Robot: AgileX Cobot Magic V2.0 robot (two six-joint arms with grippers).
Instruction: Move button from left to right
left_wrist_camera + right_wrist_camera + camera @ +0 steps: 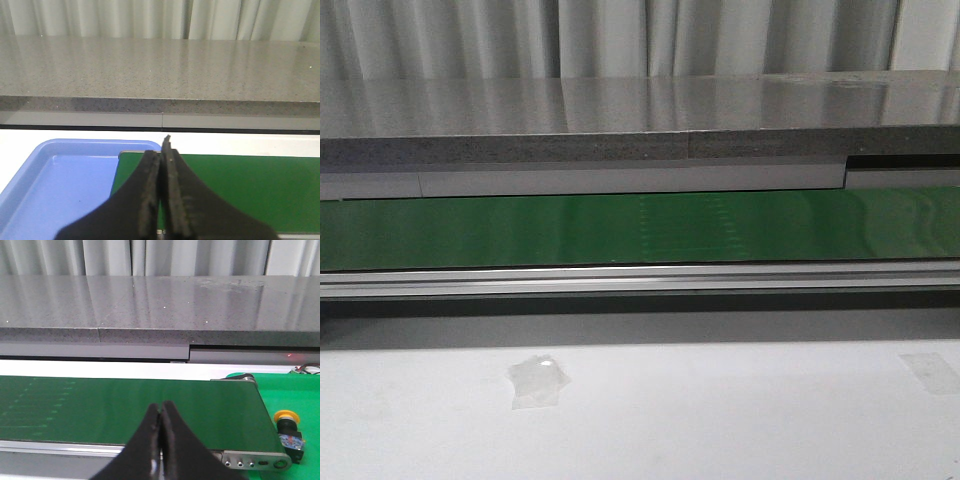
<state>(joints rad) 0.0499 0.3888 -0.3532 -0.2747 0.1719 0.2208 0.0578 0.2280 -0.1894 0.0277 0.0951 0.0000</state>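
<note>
Right pincer (pixel 161 412), black fingers pressed together and empty, hangs over the green conveyor belt (pixel 125 410). Only its wrist view shows the yellow-capped, black-bodied push-button (pixel 288 432), off beside it past the belt's end. Left pincer (pixel 163 157), likewise closed, overlooks a blue plastic tray (pixel 55 185) and grey stone counter (pixel 160 70).

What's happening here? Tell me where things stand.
Nothing is being handled right now. Both hands are shut and empty: the left hand hangs by the blue tray at one end of the green conveyor belt, the right hand over the other end. The button sits past that end, on a green surface.
</note>
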